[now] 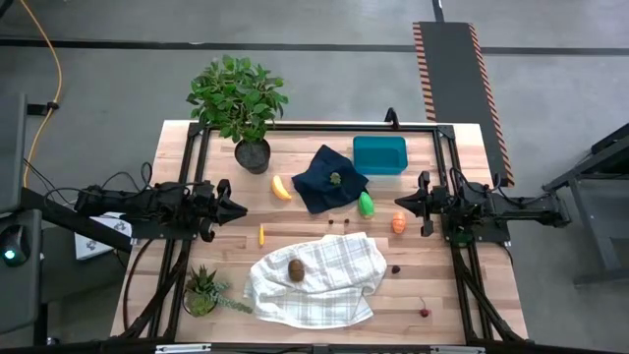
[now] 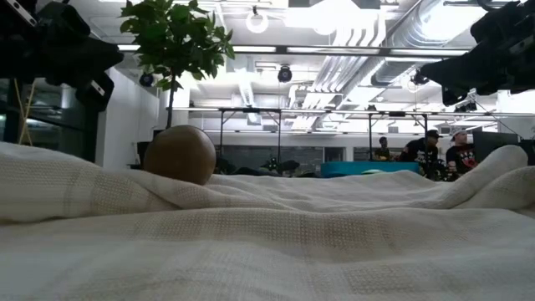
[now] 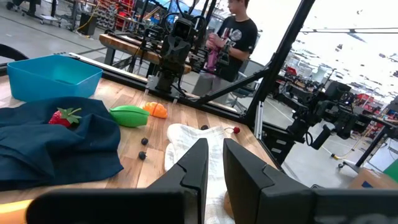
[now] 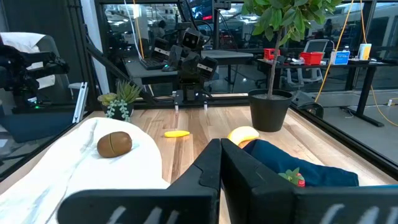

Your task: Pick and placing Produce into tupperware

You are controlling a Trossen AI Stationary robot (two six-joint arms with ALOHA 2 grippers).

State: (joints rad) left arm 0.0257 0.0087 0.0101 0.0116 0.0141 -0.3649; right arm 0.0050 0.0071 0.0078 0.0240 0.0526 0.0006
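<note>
The teal tupperware [image 1: 378, 154] stands at the table's far side, right of the middle. A banana [image 1: 282, 187], a green piece [image 1: 367, 205], an orange piece [image 1: 398, 223] and a small yellow piece [image 1: 261, 234] lie on the wood. A brown kiwi [image 1: 296, 269] rests on a white checked cloth [image 1: 316, 280]. A strawberry [image 3: 62, 117] sits on a navy cloth [image 1: 329, 179]. Cherries [image 1: 424, 313] lie near the front right. My left gripper [image 1: 241, 208] hangs level at the left, shut to a narrow slit [image 3: 214, 144]. My right gripper [image 1: 398, 202] hangs level at the right, shut [image 4: 220, 146]. Both hold nothing.
A potted plant [image 1: 241, 103] stands at the far left and a small succulent [image 1: 203, 292] at the near left. Small dark berries [image 1: 339, 222] lie between the two cloths. People stand in the room beyond the table [image 3: 239, 37].
</note>
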